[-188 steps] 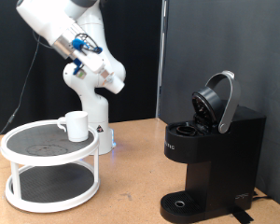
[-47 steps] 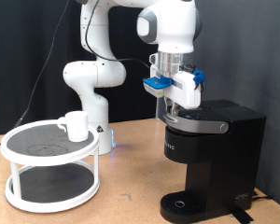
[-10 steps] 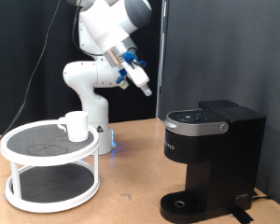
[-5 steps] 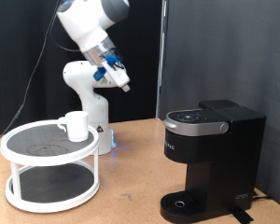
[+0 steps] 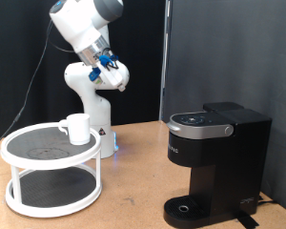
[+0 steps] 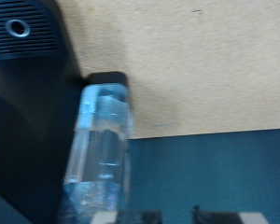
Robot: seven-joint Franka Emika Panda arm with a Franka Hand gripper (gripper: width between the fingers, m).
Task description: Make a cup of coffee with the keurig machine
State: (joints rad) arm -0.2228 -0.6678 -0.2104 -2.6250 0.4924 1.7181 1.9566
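Cup, plain white cylindrical mug with side handle (image 5: 77, 128), stands untouched on top tier of white round two-tier stand (image 5: 50, 196) at exterior view's left; gripper (image 5: 107, 65) has swung away leftward, now high above it, apparently empty, grip state not discernible; black boxy keurig machine (image 5: 214, 162) at right, lid now closed, drip base bare.

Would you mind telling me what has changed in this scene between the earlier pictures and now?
The keurig machine lid, open at first, is now shut. The tool, which pressed on the lid, has swung up and towards the exterior view's left, nearer the cup. It holds nothing visible. The cup on the white two-tier stand and the machine's body have not moved.
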